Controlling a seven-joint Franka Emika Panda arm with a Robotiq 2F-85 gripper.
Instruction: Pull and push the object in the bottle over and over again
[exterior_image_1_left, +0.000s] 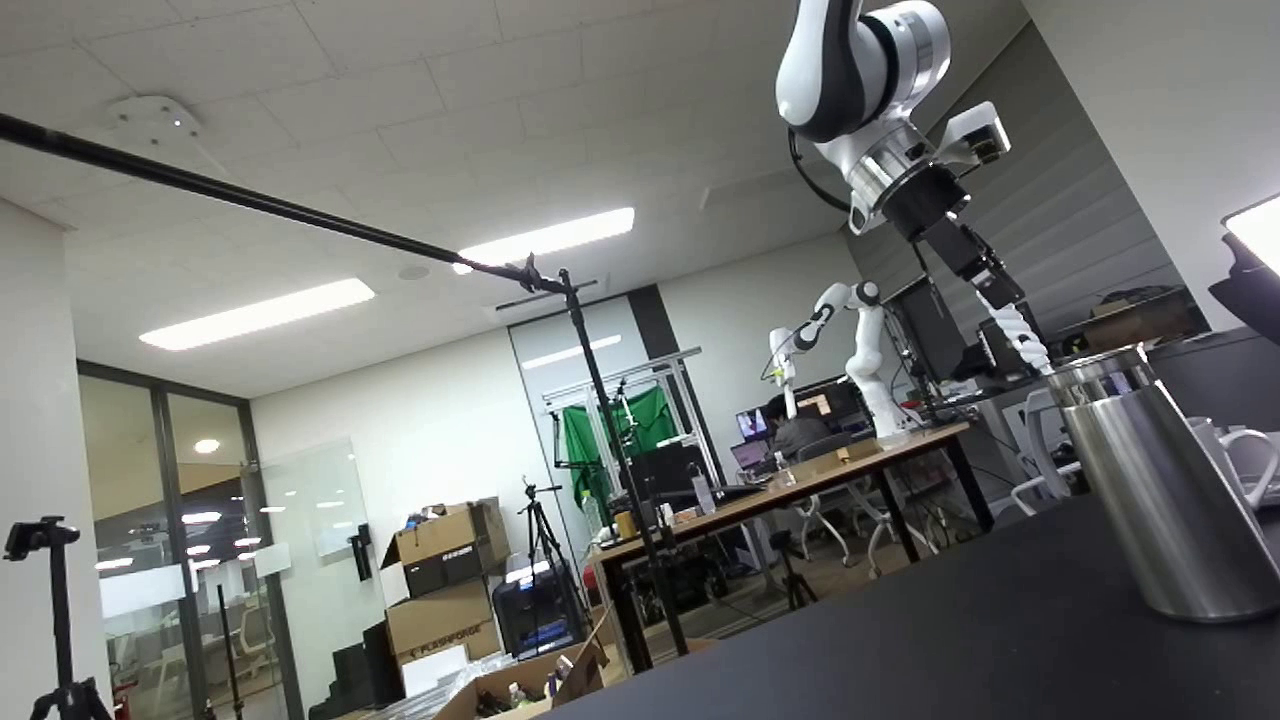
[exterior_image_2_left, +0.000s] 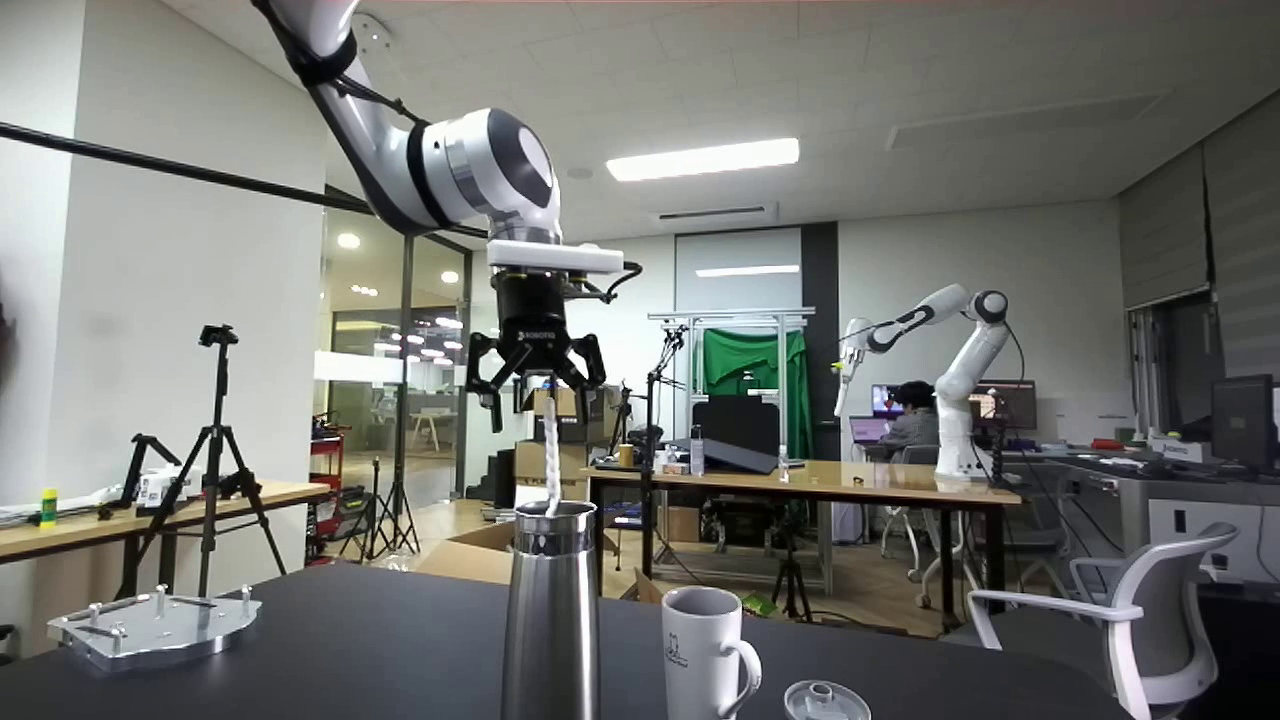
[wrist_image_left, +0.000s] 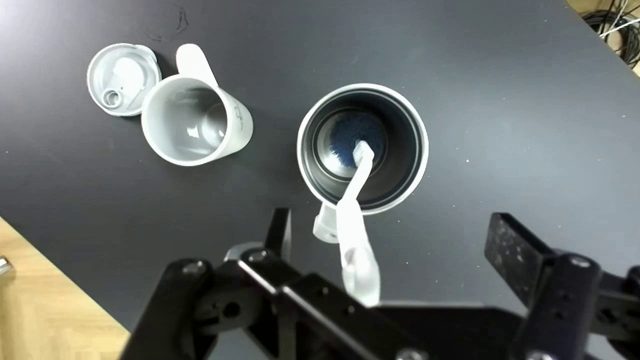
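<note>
My fingers (wrist_image_left: 515, 255) are spread wide, one to each side of the white handle of a bottle brush (wrist_image_left: 351, 225), with a gap both ways, so I have hold of nothing. In the wrist view the handle is closer to my finger on the left; whether its top end touches the body between my fingers, I cannot tell. The brush is down inside the silvery metal bottle (exterior_image_2_left: 552, 630), dark blue bristles at the bottom, the handle slanting out over the rim. The bottle stands upright on the black desk (exterior_image_2_left: 350, 650), below me. In an exterior view a pale mug (exterior_image_2_left: 690, 650) stands just right of it, its ear pointing right, and a pale lid (exterior_image_2_left: 828, 703) lies farther right, near the mug. At the desk's left is a silvery metal plate (exterior_image_2_left: 155, 630) with short posts. On the far side, another white robot arm (exterior_image_2_left: 972, 370) rises from a wooden table (exterior_image_2_left: 905, 482), and an office chair (exterior_image_2_left: 1165, 620) stands at the right.
</note>
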